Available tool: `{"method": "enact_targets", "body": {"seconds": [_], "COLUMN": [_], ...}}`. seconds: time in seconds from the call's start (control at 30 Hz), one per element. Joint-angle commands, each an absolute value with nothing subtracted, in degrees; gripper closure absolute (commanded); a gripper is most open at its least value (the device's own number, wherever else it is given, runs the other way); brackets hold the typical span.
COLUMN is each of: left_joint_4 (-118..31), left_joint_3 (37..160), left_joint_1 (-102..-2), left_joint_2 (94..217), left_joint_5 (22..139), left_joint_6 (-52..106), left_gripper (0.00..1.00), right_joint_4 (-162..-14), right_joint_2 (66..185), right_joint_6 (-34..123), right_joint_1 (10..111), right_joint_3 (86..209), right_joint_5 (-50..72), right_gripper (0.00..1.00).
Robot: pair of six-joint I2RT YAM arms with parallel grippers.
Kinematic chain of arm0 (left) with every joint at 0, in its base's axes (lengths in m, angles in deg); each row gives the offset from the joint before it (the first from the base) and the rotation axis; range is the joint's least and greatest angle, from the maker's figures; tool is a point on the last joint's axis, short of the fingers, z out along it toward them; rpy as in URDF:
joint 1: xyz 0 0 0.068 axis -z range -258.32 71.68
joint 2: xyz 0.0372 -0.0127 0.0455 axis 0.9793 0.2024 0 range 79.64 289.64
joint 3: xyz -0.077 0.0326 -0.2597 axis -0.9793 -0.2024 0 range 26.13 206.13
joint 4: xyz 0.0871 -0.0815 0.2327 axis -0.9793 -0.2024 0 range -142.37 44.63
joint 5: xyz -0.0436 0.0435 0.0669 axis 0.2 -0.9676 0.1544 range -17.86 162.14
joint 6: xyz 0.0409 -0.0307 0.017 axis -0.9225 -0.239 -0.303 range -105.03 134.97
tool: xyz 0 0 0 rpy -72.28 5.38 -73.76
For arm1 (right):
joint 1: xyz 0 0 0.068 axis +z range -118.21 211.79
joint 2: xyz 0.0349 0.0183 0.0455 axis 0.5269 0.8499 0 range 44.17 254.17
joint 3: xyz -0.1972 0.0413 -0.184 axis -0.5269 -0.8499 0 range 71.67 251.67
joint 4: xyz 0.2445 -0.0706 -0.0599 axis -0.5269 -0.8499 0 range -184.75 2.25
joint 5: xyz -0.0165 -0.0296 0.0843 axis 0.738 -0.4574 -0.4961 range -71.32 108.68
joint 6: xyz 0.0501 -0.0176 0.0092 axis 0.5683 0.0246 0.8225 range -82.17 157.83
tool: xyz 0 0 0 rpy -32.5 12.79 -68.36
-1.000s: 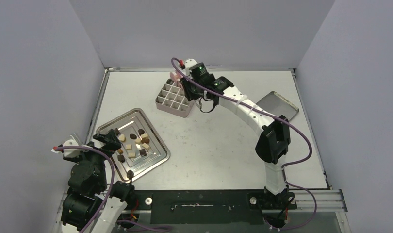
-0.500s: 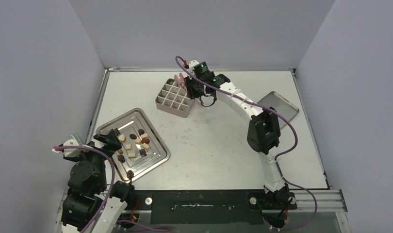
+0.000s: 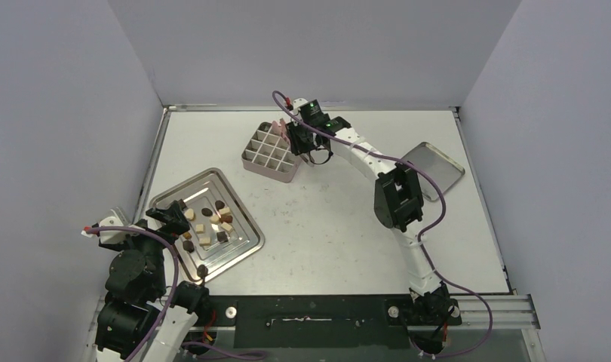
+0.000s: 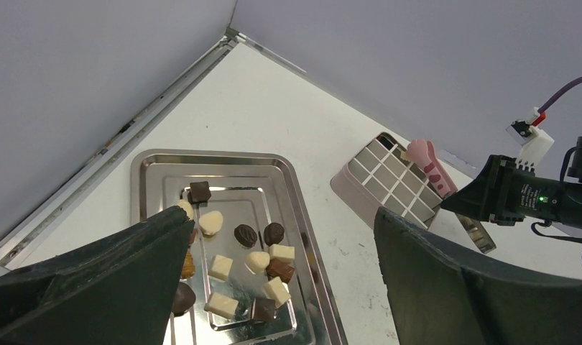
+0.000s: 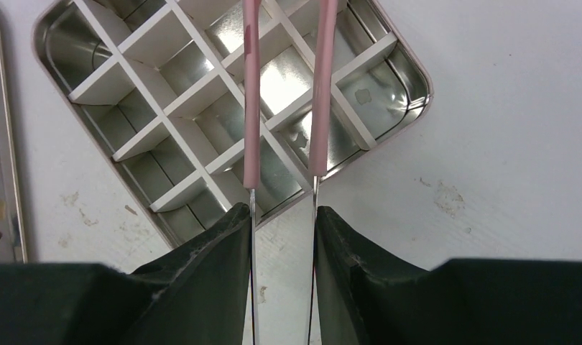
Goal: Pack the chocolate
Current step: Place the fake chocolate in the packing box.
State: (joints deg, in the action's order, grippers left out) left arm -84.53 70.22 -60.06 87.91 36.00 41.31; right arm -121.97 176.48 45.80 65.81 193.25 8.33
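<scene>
The chocolate [image 3: 208, 224], several dark, tan and cream pieces, lies on the silver stepped tray [image 3: 242, 249] at the near left; the left wrist view shows the chocolate [image 4: 259, 260] close up. My left gripper [image 3: 170, 215] hovers open over the tray's near corner, nothing between its jaws [image 4: 282, 215]. My right gripper [image 3: 302, 139] is shut on pink-sleeved metal tongs [image 5: 252, 108]. The tongs reach over the gridded tin [image 5: 130, 93], and their tips run out of the right wrist view. The tin's cells that show hold nothing.
The gridded tin [image 3: 271, 154] stands at the back centre. A silver lid [image 3: 432, 167] lies at the back right. Walls close the table on three sides. The tray [image 4: 141, 165] sits close to the left wall.
The right arm's elbow has swung left and back toward the tin. The tongs have shifted slightly right over the tin's far corner. The left arm has not moved.
</scene>
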Motion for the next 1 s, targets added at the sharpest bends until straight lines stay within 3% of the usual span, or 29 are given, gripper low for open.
{"method": "enact_targets", "body": {"seconds": [0.0,0.53,0.97], "left_joint_4": [-81.7,-82.5,-83.2], "left_joint_3": [70.7,70.9,71.4], "left_joint_1": [-60.5,-60.8,-60.9], "left_joint_2": [88.2,87.8,88.3], "left_joint_5": [36.3,35.5,34.8], "left_joint_6": [40.6,41.0,41.5], "left_gripper": [0.03,0.03,0.03], "right_joint_4": [-119.1,-120.8,-116.8], "right_joint_2": [176.8,168.7,152.6], "right_joint_6": [45.2,44.6,40.9], "right_joint_1": [65.2,66.2,77.2], "right_joint_3": [197.2,191.4,169.6], "right_joint_5": [8.2,7.4,12.2], "right_gripper": [0.65,0.63,0.63]}}
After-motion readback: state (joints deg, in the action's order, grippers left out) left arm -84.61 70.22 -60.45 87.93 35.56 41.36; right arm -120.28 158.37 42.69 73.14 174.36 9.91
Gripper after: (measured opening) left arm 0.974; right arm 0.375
